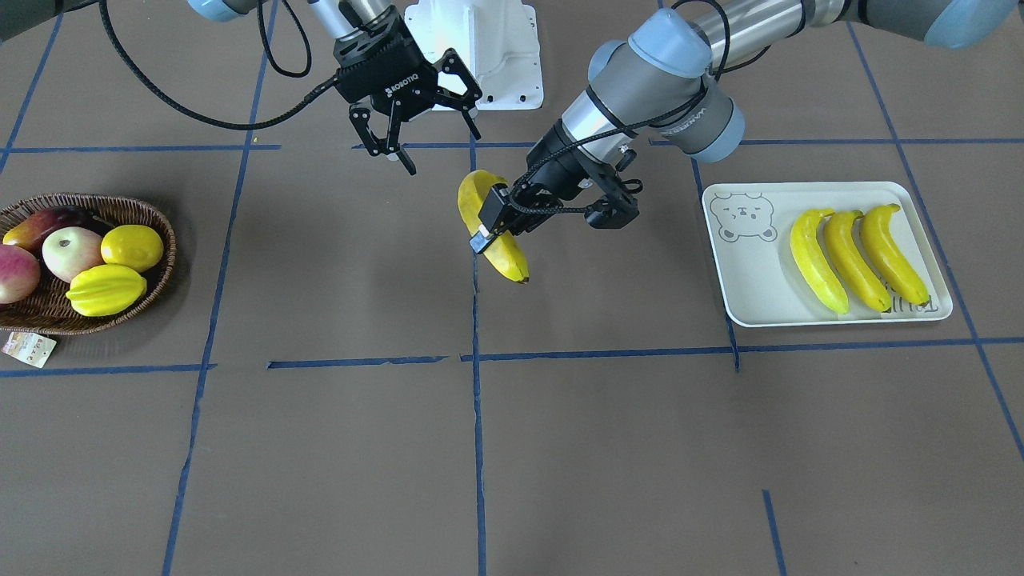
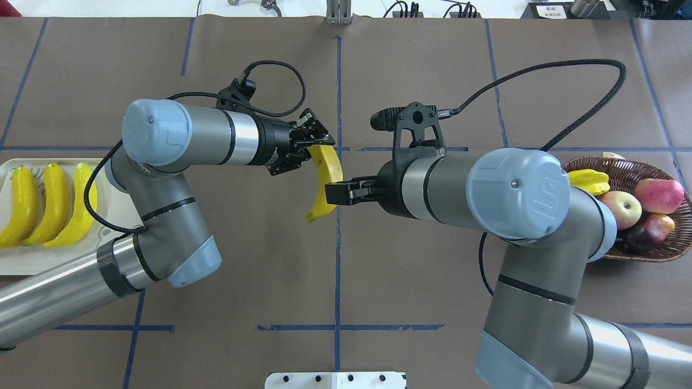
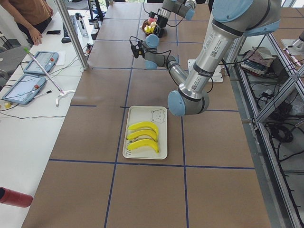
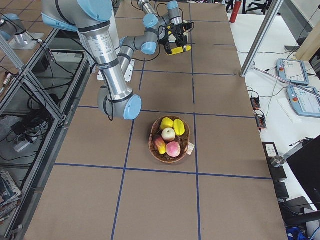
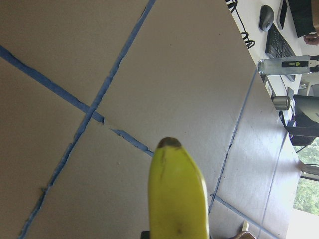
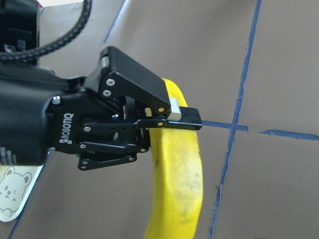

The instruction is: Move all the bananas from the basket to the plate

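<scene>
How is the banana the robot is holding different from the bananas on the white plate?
The held banana is alone, pinched in the left gripper above the middle of the table. The three plate bananas lie flat, side by side on the plate, and no gripper touches them. All four are yellow and curved.

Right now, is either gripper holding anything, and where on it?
The left gripper is shut on a long curved bright-yellow banana, pinching it between its middle and one end. The right gripper is open and empty.
</scene>
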Motion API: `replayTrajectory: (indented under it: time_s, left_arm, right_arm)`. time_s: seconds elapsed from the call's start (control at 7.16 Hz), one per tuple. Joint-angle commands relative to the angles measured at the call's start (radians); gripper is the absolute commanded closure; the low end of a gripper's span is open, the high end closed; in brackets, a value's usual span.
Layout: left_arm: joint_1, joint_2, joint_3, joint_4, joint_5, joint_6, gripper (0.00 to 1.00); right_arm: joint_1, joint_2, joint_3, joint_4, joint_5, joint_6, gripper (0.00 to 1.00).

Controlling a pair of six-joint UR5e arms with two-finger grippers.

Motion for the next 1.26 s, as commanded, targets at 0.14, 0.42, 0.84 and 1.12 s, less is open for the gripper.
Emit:
replayTrajectory:
  time_s: [0.14,0.42,0.84,1.12]
  left_arm:
    - [-0.128,0.159,-0.154,0.395,-0.122,0.361,1.0]
    - [-0.138,0.309,-0.19,0.503,-0.108,0.535,1.0]
    - [-0.175,0.447,-0.174,0.501,-0.107,0.634,1.0]
    - [-0.178,0.474,-0.161,0.499,-0.107,0.634,0.36]
  right_arm:
    - [0.025,-0.044,0.044,-0.047,0.022,0.001,0.0]
    - [0.033,-0.053,0.045,-0.047,0.022,-0.001,0.0]
    - [0.037,-0.053,0.04,-0.047,0.022,0.001,0.0]
    - [0.037,-0.053,0.04,-0.047,0.022,0.001,0.0]
